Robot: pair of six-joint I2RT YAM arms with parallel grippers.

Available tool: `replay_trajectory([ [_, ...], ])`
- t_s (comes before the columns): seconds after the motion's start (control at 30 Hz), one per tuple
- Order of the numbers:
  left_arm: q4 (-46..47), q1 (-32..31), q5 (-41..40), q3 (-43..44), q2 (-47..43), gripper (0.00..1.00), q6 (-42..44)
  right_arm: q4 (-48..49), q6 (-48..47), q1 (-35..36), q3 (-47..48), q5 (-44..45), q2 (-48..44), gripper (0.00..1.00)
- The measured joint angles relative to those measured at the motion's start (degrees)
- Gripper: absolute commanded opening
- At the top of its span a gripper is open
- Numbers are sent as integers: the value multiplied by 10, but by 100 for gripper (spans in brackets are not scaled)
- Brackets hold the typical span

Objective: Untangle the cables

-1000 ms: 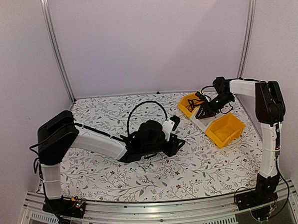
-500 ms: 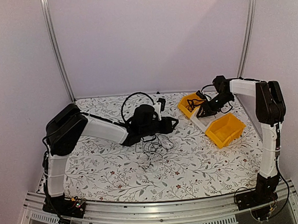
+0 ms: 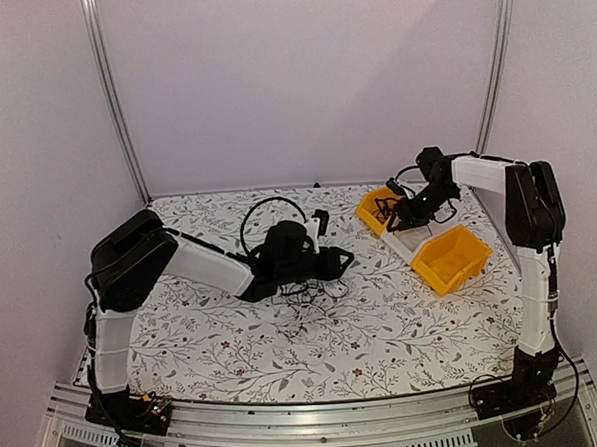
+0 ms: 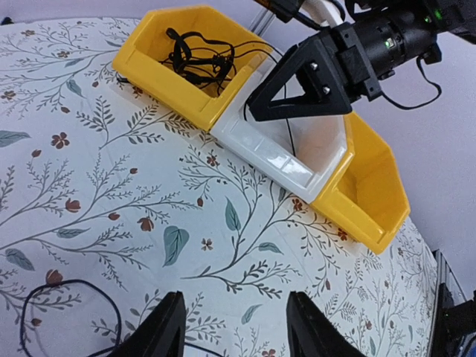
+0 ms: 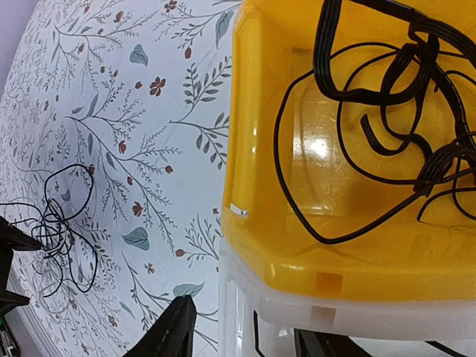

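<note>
A loose tangle of thin black cables (image 3: 307, 291) lies on the floral table, just in front of my left gripper (image 3: 330, 259). In the left wrist view the left gripper (image 4: 234, 335) is open and empty above the table, with one black cable loop (image 4: 67, 320) at its lower left. More black cables (image 5: 387, 104) lie coiled in the far yellow bin (image 5: 253, 186). My right gripper (image 5: 245, 327) is open and empty, over the seam between that bin and the white bin (image 5: 275, 312). The table tangle (image 5: 63, 238) shows far left there.
Three bins stand in a row at the back right: a yellow bin with cables (image 3: 373, 208), a white bin (image 3: 408, 242) and an empty yellow bin (image 3: 451, 259). A thick black hose (image 3: 263, 210) arches over the left arm. Walls close the back and sides.
My left gripper has drawn back left, uncovering the cable tangle on the table. My right gripper has shifted a little left toward the far yellow bin.
</note>
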Motion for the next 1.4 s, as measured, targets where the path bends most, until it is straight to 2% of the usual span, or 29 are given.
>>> replay_trajectory([
  [0.37,3,-1,0,-10,-6,46,-2,-1,12,0,2,3,16,42],
  [1.03,10,-9,0,-10,-10,46,-2,7,20,0,-7,38,17,53],
  [1.2,10,-10,0,-10,-10,46,-1,10,24,-1,-7,24,23,51],
  [1.4,10,-11,-1,-19,-11,46,-1,25,26,-9,-10,-14,28,40],
])
